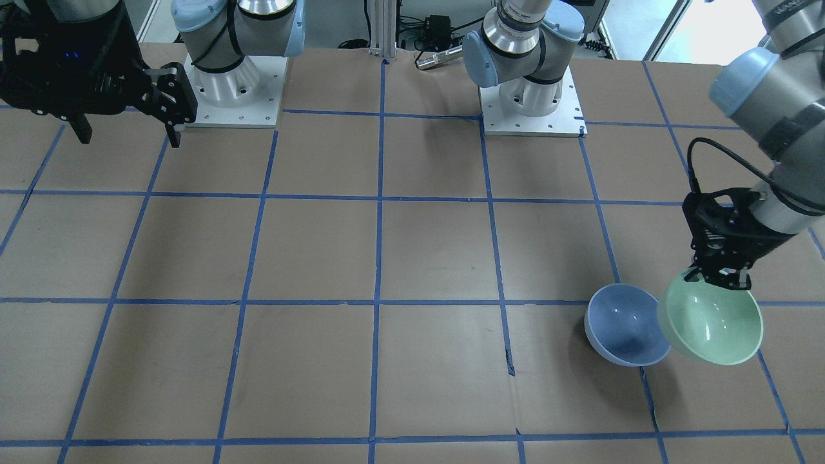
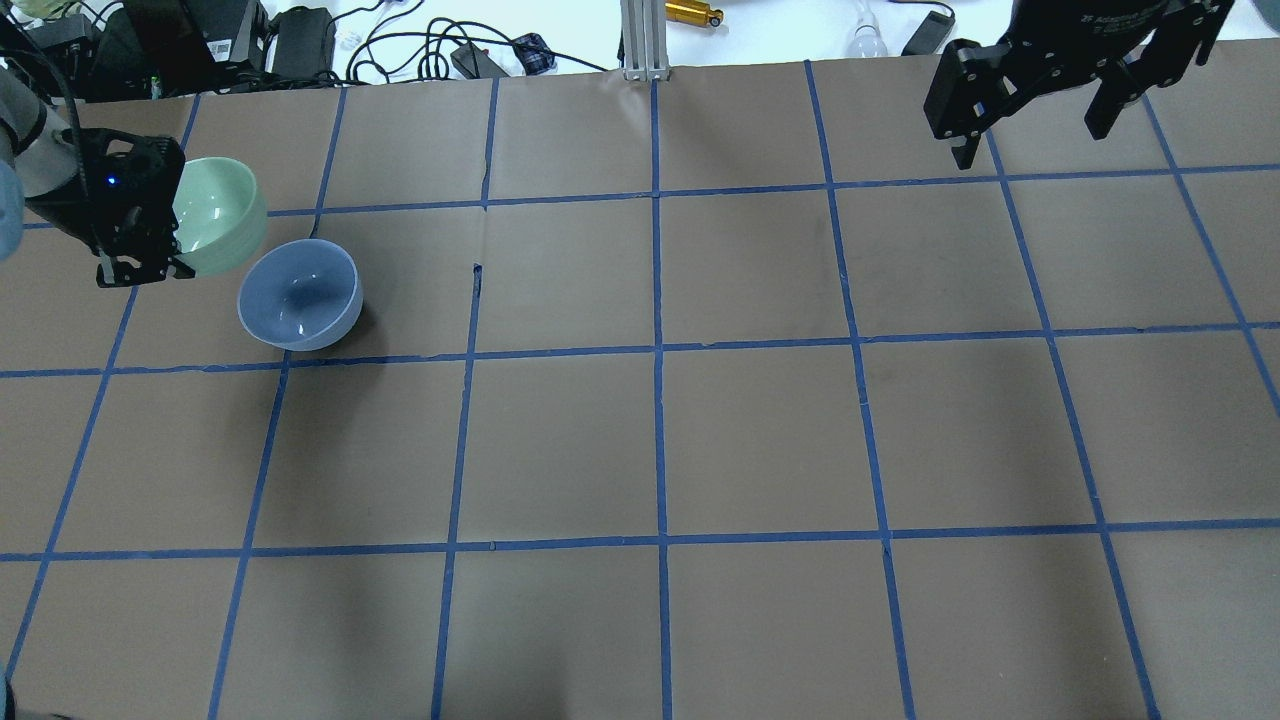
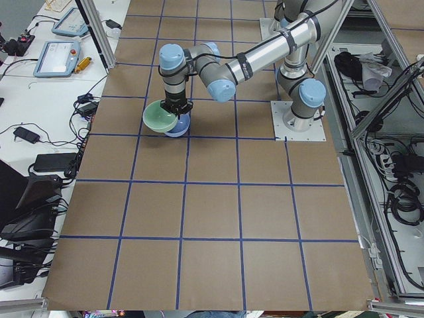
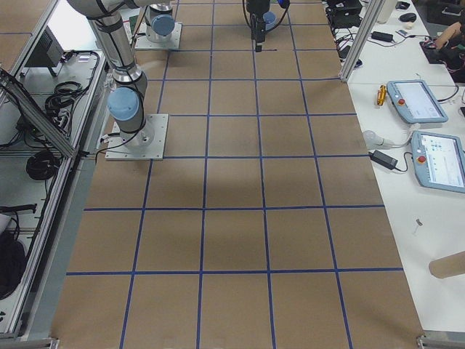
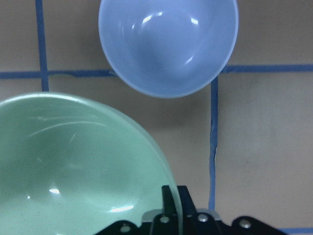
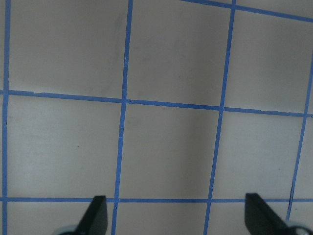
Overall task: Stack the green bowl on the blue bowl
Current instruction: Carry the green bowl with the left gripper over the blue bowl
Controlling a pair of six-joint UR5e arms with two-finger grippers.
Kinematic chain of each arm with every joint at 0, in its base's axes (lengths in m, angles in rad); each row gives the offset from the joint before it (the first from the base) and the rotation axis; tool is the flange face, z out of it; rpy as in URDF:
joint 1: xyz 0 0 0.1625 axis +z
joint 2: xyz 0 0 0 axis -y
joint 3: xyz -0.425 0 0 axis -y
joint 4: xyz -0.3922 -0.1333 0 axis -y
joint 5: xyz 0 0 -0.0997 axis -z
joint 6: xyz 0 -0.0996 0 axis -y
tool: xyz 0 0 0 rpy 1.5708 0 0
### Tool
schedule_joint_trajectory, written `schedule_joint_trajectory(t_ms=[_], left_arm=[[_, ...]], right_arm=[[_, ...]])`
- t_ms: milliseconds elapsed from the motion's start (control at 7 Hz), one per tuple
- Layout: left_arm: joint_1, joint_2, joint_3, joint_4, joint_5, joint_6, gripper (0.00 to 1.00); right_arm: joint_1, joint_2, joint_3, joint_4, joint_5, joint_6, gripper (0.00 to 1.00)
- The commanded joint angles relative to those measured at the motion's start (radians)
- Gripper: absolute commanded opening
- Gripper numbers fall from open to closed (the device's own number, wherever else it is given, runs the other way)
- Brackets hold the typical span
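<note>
pinching green bowl (image 1: pixel 709 325) rim, left jaws tight

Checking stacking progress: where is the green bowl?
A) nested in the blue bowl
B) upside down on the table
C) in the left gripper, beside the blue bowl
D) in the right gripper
C: the left gripper pinches the green bowl by its rim, tilted, beside the empty blue bowl.

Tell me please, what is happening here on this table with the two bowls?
The left gripper grips the green bowl by its rim and holds it tilted, lifted off the table, just beside the blue bowl. The blue bowl sits upright on the table and is empty, so the stacking is not yet done. The right gripper hangs open far away, holding nothing.
</note>
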Motion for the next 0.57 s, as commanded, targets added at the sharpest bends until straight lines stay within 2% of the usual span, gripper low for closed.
schedule_joint_trajectory(t_ms=[0,429], left_arm=[[-0.04,0.071,-0.198,0.202,0.0,-0.046,0.0],[-0.069,0.057,-0.207,0.216,-0.003,-0.062,0.0]], right_arm=[[0.0,0.0,0.0,0.0,0.0,0.0,1.0],[0.0,0.0,0.0,0.0,0.0,0.0,1.0]])
